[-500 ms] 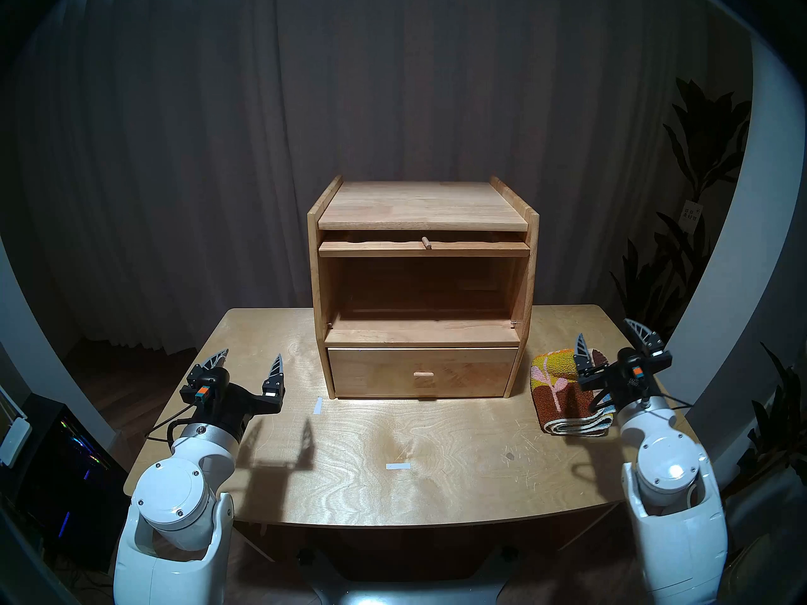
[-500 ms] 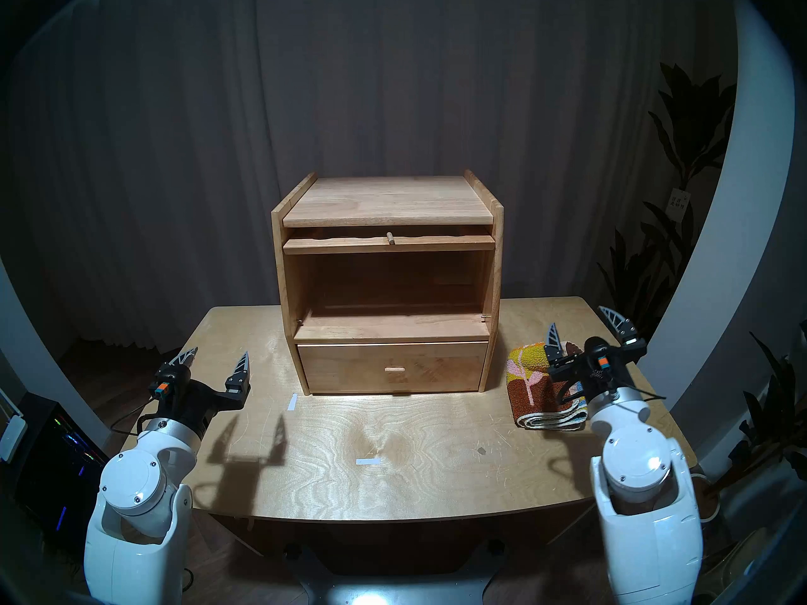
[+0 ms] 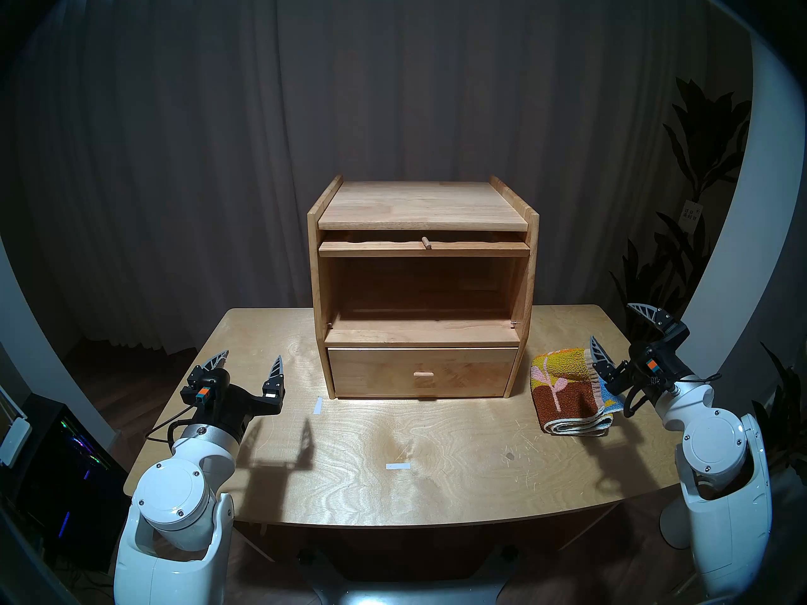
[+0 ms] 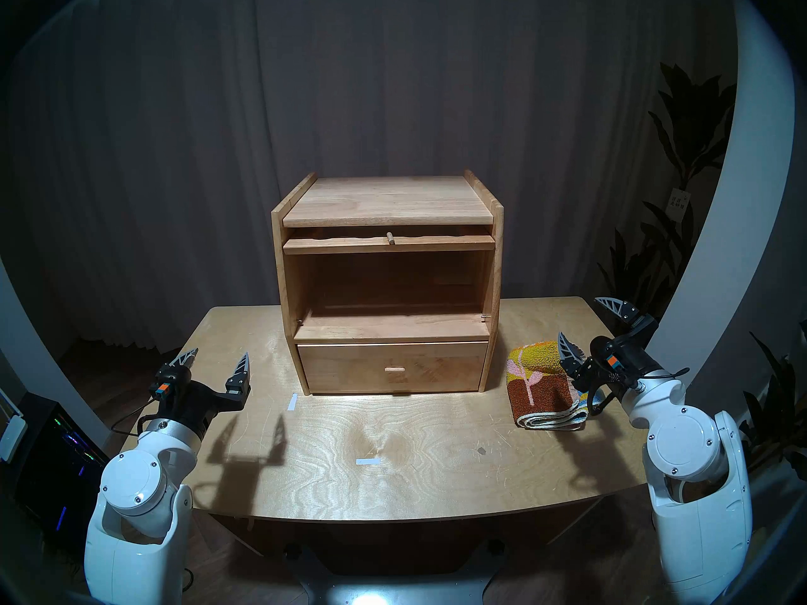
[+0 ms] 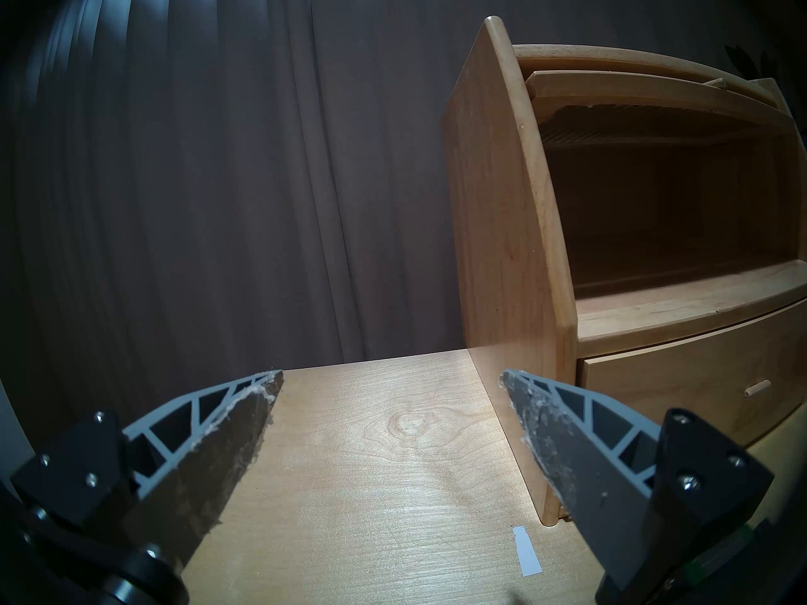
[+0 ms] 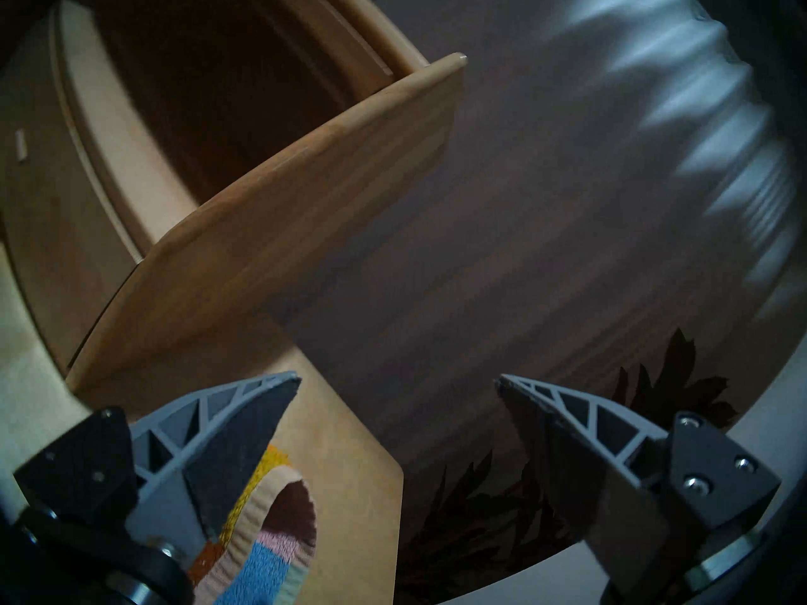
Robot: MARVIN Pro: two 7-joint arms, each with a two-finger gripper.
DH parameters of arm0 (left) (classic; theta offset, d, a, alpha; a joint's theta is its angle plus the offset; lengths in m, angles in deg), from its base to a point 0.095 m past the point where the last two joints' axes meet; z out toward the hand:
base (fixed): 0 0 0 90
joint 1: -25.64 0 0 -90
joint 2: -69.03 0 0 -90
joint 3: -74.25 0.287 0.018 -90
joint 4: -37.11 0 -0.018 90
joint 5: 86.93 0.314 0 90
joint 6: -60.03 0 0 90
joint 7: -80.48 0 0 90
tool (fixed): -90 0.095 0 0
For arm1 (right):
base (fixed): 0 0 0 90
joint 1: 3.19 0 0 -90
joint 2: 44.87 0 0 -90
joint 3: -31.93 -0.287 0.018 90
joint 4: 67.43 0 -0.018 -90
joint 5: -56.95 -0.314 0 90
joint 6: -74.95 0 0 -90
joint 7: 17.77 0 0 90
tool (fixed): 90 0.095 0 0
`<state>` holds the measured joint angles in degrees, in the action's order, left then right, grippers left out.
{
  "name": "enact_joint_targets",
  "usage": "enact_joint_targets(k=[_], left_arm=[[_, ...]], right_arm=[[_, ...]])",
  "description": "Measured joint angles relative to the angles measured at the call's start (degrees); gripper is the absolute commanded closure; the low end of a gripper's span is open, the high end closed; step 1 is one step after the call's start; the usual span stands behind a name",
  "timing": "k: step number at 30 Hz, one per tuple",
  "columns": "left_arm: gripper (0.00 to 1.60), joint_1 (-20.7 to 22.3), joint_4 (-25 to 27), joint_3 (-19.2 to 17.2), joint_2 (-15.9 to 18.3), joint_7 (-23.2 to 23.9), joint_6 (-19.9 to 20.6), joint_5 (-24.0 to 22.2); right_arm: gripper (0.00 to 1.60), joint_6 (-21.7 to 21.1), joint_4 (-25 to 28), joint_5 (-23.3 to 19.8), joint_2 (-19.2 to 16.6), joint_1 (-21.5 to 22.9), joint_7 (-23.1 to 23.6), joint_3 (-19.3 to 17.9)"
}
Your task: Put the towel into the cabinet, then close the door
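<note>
The folded towel (image 3: pixel 563 386), mustard and brown with a pink leaf, lies on the table right of the cabinet (image 3: pixel 421 207). It also shows in the right head view (image 4: pixel 539 381) and the right wrist view (image 6: pixel 266 543). The cabinet's large compartment stands open and empty. The door (image 3: pixel 423 251) is pushed up flat under the top, with its peg knob (image 3: pixel 425 243) facing out. My right gripper (image 3: pixel 612 323) is open and tilted, hovering over the towel's far right corner without touching it. My left gripper (image 3: pixel 251 357) is open and empty above the table, left of the cabinet.
The drawer (image 3: pixel 421 372) under the compartment is shut. Two white tape marks (image 3: pixel 317 405) (image 3: pixel 398 465) lie on the wooden table (image 3: pixel 393 495). Plants (image 3: pixel 698 154) stand off the right edge, and a computer case (image 3: pixel 65 451) stands on the floor at the left.
My right arm has swung outward to the right. Its gripper has rolled and moved right, uncovering more of the towel. The left arm has not moved.
</note>
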<state>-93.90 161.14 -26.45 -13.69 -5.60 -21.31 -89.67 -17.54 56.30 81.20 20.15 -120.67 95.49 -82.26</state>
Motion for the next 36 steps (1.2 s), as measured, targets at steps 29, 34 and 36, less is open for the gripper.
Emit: enact_joint_targets(k=[29,34,36], left_arm=[[0.0,-0.01,-0.1,0.01,0.14,-0.02,-0.01,-0.02],[0.0,-0.01,-0.1,0.01,0.15,-0.02,-0.01,-0.02],[0.0,-0.01,-0.1,0.01,0.15,-0.02,-0.01,-0.02]], right_arm=[[0.0,13.74,-0.83,5.12,-13.84,-13.07,29.31,-11.8],[0.0,14.73,-7.1,3.16,-13.04,-11.06,25.2,-12.38],[0.0,14.79,-9.64,1.2,-12.93,-9.65,23.06,-11.33]])
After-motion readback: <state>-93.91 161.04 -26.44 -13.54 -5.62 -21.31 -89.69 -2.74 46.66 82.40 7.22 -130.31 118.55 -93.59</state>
